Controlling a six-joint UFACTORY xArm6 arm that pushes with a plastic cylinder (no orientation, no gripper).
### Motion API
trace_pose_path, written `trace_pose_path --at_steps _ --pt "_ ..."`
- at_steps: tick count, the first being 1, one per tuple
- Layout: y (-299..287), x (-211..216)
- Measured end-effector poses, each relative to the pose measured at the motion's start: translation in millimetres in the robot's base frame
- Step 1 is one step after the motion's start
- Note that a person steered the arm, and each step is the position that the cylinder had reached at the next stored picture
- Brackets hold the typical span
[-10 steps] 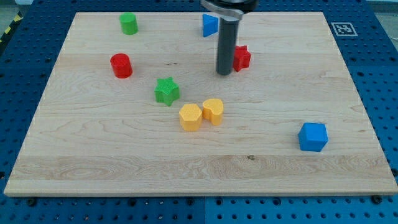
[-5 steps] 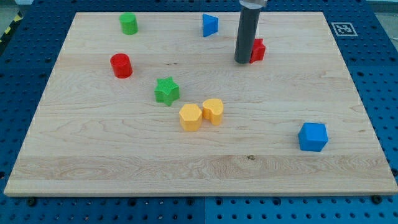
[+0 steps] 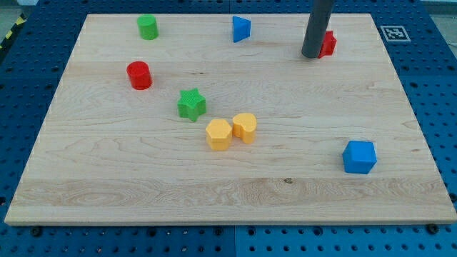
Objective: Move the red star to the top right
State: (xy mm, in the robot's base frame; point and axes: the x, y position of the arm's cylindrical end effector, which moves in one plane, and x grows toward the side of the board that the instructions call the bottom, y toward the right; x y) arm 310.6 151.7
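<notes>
Wooden and pale, the surface (image 3: 228, 171) fills most of the frame, lying on a blue pegboard bench (image 3: 443, 107) that shows round its edges. High in the upper right, the dark rod comes down from the top edge, and my tip (image 3: 310, 56) rests on the wood, pressed against the left side of the red star (image 3: 328, 44). The rod hides part of that block, so only its right portion shows and its points are hard to make out. The star sits close to the surface's upper right corner, near its top edge. This arm carries no gripper, so there is nothing to be apart or together; only the rod's end meets the block.

To the left along the top edge sits a blue triangle (image 3: 241, 28), well apart from the tip. Farther left, in the upper left, stands a green cylinder (image 3: 148, 27). Below it is a red cylinder (image 3: 139, 75). Toward the middle lies a green star (image 3: 191, 104). Just below and to its right, two yellow blocks sit touching: a yellow hexagon (image 3: 218, 134) and a rounder yellow block (image 3: 245, 127) beside it. A blue cube (image 3: 358, 157) stands alone in the lower right. A black-and-white marker (image 3: 394, 33) is fixed at the upper right corner of the frame, just off the wood.
</notes>
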Motion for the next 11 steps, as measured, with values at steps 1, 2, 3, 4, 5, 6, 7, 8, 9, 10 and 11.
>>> trace_pose_path --at_steps 1,2,3,4,5,6,7,8,9,10,11 --pt "1 -23" --pt "17 -33" --pt "22 -15" --pt "44 -13" --pt "68 -19" --pt "68 -23" --pt "52 -39" --pt "51 -49" --pt "86 -49" --pt "99 -55" --pt "100 -60"
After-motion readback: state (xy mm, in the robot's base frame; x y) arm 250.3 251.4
